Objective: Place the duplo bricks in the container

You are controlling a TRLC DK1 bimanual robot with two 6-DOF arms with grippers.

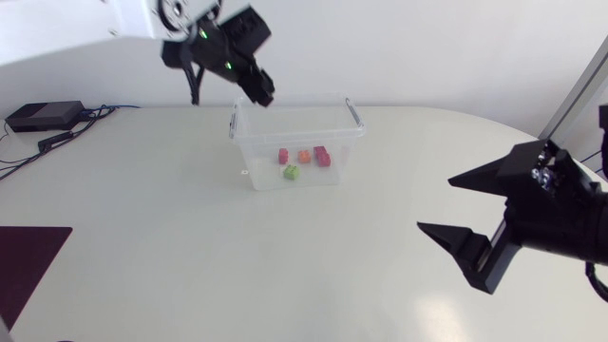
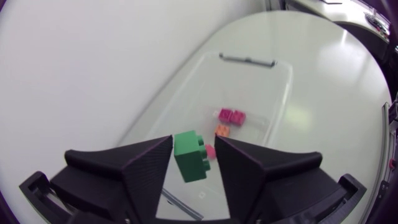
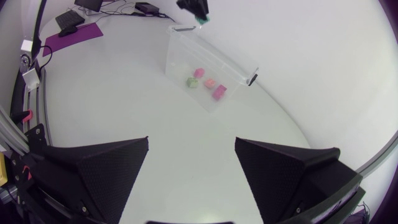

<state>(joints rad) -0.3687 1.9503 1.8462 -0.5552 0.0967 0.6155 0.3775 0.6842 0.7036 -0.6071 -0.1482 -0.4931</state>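
Observation:
A clear plastic container (image 1: 249, 142) stands at the table's far middle. Inside lie a red brick (image 1: 283, 156), an orange brick (image 1: 304, 157), a magenta brick (image 1: 322, 156) and a light green brick (image 1: 292, 172). My left gripper (image 1: 266, 95) hangs above the container's back left corner. In the left wrist view a dark green brick (image 2: 190, 157) sits tilted between the fingers of that gripper (image 2: 193, 140), with a slim gap showing on one side; the jaws look open. My right gripper (image 1: 435, 203) stands wide open over bare table at the right, holding nothing.
A black box with cables (image 1: 43, 116) lies at the far left edge. A dark purple mat (image 1: 28, 256) covers the near left corner. The container's grey handles (image 1: 354, 114) stick up at both short ends.

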